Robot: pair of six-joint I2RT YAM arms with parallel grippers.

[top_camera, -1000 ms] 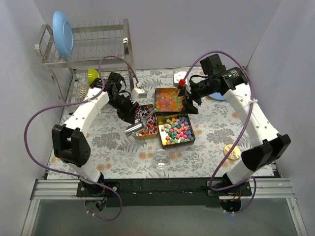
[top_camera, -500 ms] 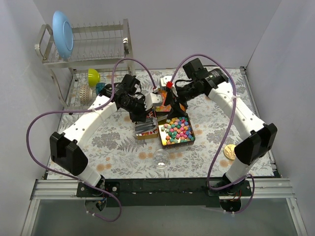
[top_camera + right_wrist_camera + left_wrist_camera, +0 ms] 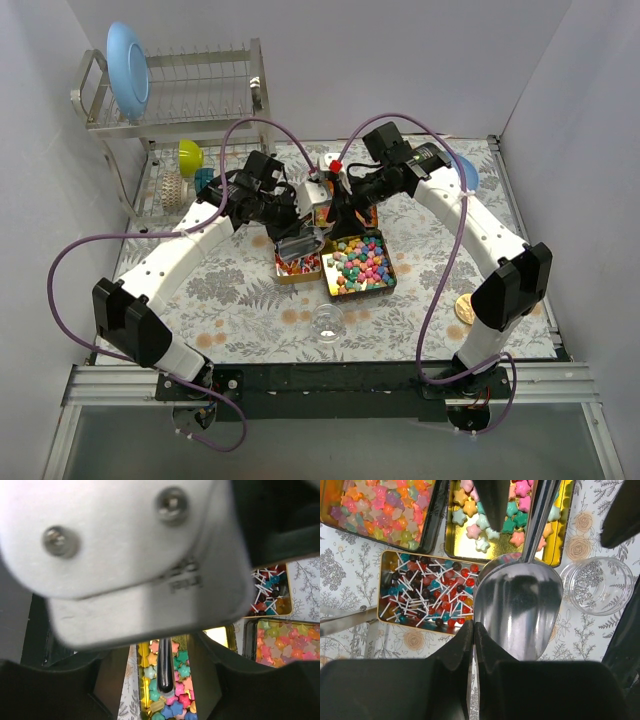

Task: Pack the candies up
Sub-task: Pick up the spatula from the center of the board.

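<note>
The candies lie in three gold tins: star-shaped pieces (image 3: 360,262) (image 3: 505,515) (image 3: 172,700), small lollipops (image 3: 297,266) (image 3: 427,592), and tiny gummies (image 3: 380,507) (image 3: 285,642). My left gripper (image 3: 298,236) (image 3: 474,630) is shut on the rim of an empty silver scoop (image 3: 517,612) (image 3: 302,247), held above the lollipop tin. My right gripper (image 3: 345,215) (image 3: 165,680) is open, its fingers on either side of the scoop's handle (image 3: 165,667) (image 3: 540,520) over the star tin. The left wrist's white housing fills the top of the right wrist view.
A clear round cup (image 3: 327,321) (image 3: 596,585) stands near the front, beside the star tin. A round gold lid (image 3: 470,308) lies at the right. A dish rack (image 3: 180,90) with a blue plate (image 3: 127,68) stands at the back left. A blue bowl (image 3: 466,176) sits behind the right arm.
Both arms have swung toward the middle. The left carried the scoop right, over the lollipop tin. The right gripper came left and down from the gummy tin to the scoop's handle.
</note>
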